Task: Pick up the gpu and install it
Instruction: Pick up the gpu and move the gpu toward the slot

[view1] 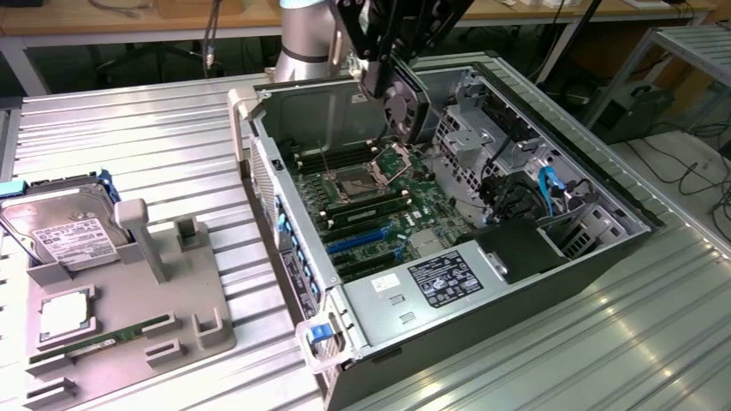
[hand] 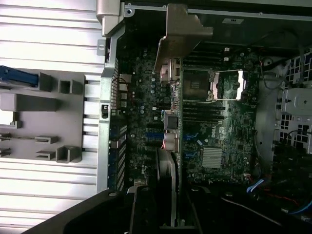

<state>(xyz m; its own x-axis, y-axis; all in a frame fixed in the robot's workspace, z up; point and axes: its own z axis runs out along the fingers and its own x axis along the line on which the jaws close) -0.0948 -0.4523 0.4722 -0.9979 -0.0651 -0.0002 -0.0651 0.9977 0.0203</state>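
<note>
gpu (view1: 407, 103): held upright in the air over the open computer case (view1: 260, 163), round fan in sight, above the processor socket (view1: 383, 167), clear of everything below.
gripper (view1: 377, 75): clamped on the gpu's upper part, at the end of the arm (view1: 306, 34).
motherboard (view1: 365, 210): flat on the case floor, blue slots (view1: 359, 241) close to a labelled metal box (view1: 446, 278).
holder (view1: 171, 282): grey, on the ribbed metal table (view1: 149, 128), just beside the case on the exterior view's left.
hard drive (view1: 63, 227): leaning in the holder's far end.
memory stick (view1: 109, 340): lying in a slot at the holder's near end.

Wrist view
gpu (hand: 178, 146): seen edge-on as a thin green line over the motherboard (hand: 141, 107), silver bracket (hand: 183, 29) at the end away from the gripper.
gripper (hand: 171, 212): black fingers (hand: 146, 209) on either side of the card, closed against it.
socket (hand: 204, 83): beyond the card's edge, same side as a small silver heatsink (hand: 212, 157).
holder (hand: 44, 97): outside the case wall, on the table (hand: 48, 29).
</note>
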